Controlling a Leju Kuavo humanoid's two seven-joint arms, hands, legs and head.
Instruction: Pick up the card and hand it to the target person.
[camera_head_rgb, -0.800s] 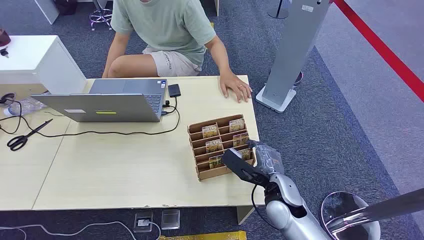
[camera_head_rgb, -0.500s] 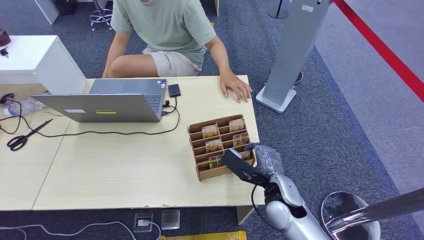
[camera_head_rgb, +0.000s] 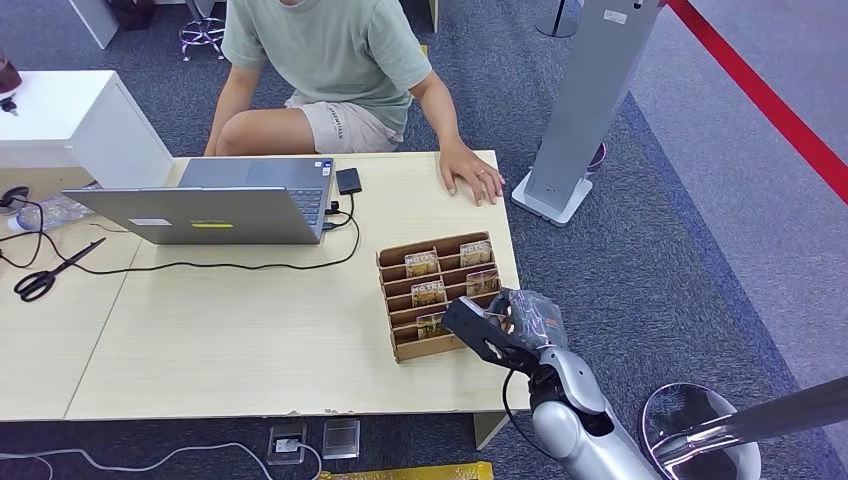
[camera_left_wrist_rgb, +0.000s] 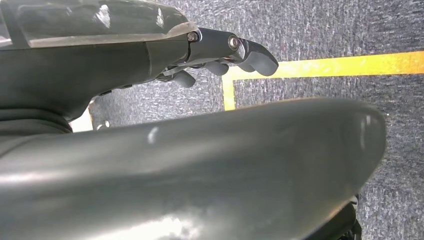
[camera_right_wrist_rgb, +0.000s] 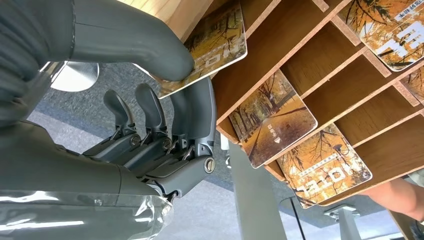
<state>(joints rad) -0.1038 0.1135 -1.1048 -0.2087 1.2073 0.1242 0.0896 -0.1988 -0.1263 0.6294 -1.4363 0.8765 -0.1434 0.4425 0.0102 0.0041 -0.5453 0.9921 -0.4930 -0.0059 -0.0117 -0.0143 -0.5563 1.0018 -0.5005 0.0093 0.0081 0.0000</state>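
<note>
Grey right hand (camera_right_wrist_rgb: 165, 100) pinches card (camera_right_wrist_rgb: 210, 47) beside wooden rack (camera_right_wrist_rgb: 320, 75).

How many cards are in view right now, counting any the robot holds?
6, maybe more hidden behind the right hand: five in the rack at, and one card pinched in the right hand.

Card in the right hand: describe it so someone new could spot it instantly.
On the light wooden table, find the brown slotted card rack near its right edge. The card sits at the rack's near right corner, autumn-printed like its neighbours, but it alone is pinched by the right hand.
</note>
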